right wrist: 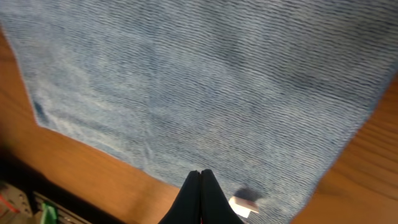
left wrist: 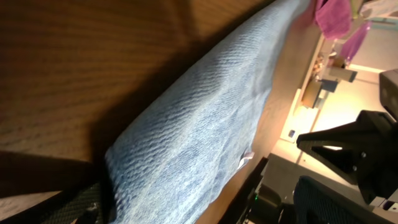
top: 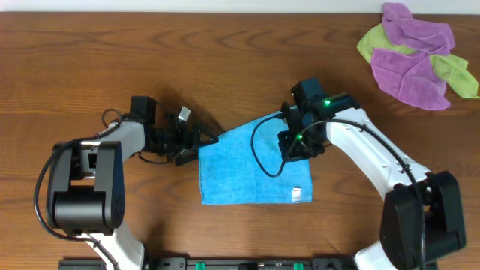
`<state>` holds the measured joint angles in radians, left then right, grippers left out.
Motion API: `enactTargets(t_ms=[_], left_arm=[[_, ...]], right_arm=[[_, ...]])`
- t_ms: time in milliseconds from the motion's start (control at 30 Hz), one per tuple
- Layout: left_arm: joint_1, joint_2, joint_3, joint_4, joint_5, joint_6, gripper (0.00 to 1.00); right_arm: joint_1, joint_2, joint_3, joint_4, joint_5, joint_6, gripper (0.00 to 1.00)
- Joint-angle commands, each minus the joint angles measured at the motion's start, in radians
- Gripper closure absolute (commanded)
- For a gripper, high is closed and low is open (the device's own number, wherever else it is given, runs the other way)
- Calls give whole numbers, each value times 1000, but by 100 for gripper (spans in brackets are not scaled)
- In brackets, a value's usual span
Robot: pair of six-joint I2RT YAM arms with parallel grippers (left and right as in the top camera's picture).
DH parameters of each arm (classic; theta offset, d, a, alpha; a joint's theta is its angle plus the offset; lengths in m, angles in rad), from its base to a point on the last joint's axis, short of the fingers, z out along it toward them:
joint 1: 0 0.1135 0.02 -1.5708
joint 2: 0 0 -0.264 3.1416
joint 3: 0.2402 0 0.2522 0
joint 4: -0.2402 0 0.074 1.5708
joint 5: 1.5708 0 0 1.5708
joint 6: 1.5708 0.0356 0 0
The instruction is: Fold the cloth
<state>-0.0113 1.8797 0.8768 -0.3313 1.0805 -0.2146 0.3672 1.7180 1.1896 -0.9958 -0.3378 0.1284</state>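
Observation:
The sky-blue cloth (top: 240,169) lies flat in the middle of the table, its white tag (top: 297,194) at the near right corner. My left gripper (top: 199,142) is low at the cloth's left edge. It is open, and in the left wrist view the cloth (left wrist: 199,130) runs between its spread fingers (left wrist: 68,205). My right gripper (top: 298,147) hovers over the cloth's far right part. Its fingertips (right wrist: 200,177) are shut with nothing between them, above the cloth (right wrist: 205,81) and close to the tag (right wrist: 244,205).
A heap of purple cloths (top: 412,71) and lime-green cloths (top: 457,75) lies at the far right corner of the wooden table (top: 112,60). The right arm's black cable (top: 259,154) loops over the blue cloth.

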Motion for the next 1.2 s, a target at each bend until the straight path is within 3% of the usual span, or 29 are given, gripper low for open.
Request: enactTargets(t_ms=[0, 167, 400, 800, 1167], left_arm=[[-4, 30, -56, 59, -111, -50, 5], [-4, 30, -108, 193, -87, -127, 5], [-8, 30, -122, 236, -85, -161, 4], [-68, 30, -113, 566, -60, -292, 5], [-68, 30, -14, 749, -32, -275, 4]], right_arm=[[5, 3, -7, 3, -45, -6, 98], [5, 3, -7, 1, -46, -6, 98], [5, 3, -7, 6, -57, -6, 98], [5, 3, -7, 9, -63, -6, 98], [7, 3, -7, 1, -62, -15, 98]])
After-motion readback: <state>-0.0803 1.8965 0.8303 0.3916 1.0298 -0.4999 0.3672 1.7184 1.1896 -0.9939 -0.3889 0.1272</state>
